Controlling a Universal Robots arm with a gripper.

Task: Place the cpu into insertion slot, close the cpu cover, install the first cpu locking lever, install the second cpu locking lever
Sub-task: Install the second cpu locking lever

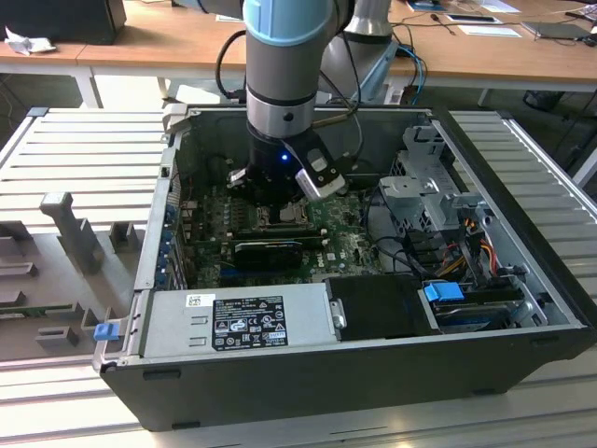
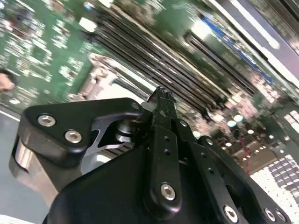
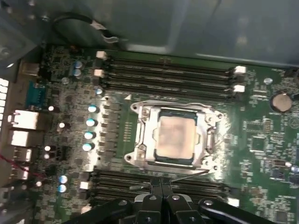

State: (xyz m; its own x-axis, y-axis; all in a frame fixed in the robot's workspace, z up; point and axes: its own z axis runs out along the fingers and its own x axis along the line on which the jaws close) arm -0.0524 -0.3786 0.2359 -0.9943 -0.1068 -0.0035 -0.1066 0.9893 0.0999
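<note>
The cpu [image 3: 175,136] is seen seated in the insertion slot [image 3: 142,140] of the green motherboard [image 3: 261,140], pale top exposed through the window of the cpu cover [image 3: 148,122], which is lying flat over the socket. A thin locking lever [image 3: 189,173] is noted along the socket edge nearest the gripper [image 3: 161,184], whose fingers [image 3: 154,186] are pressed together, holding nothing. Black memory slots [image 3: 168,70] are ranged beyond. In the exterior view the gripper [image 1: 270,201] is lowered inside the open computer case [image 1: 308,369]
</note>
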